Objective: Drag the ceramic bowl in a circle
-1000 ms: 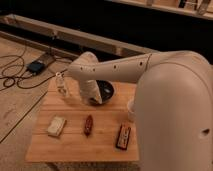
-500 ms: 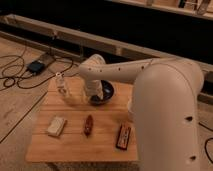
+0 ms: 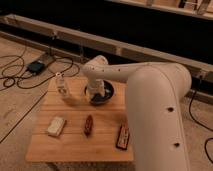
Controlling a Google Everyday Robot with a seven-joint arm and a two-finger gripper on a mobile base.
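Note:
The ceramic bowl (image 3: 104,93) is dark, round and glossy. It sits on the wooden table (image 3: 75,142) near the far edge, right of middle. My white arm reaches in from the right and bends down over it. My gripper (image 3: 96,95) hangs at the bowl's left side, down at or inside its rim. The arm's wrist covers part of the bowl.
A small white cup-like container (image 3: 61,85) stands at the table's back left, left of the bowl. A pale sponge-like block (image 3: 56,126), a small reddish-brown item (image 3: 88,124) and a dark red packet (image 3: 122,136) lie along the front half. Cables lie on the floor at left.
The arm's elbow has swung right and the wrist has shifted a little further right over the bowl and moved down. The bowl looks nearly unmoved.

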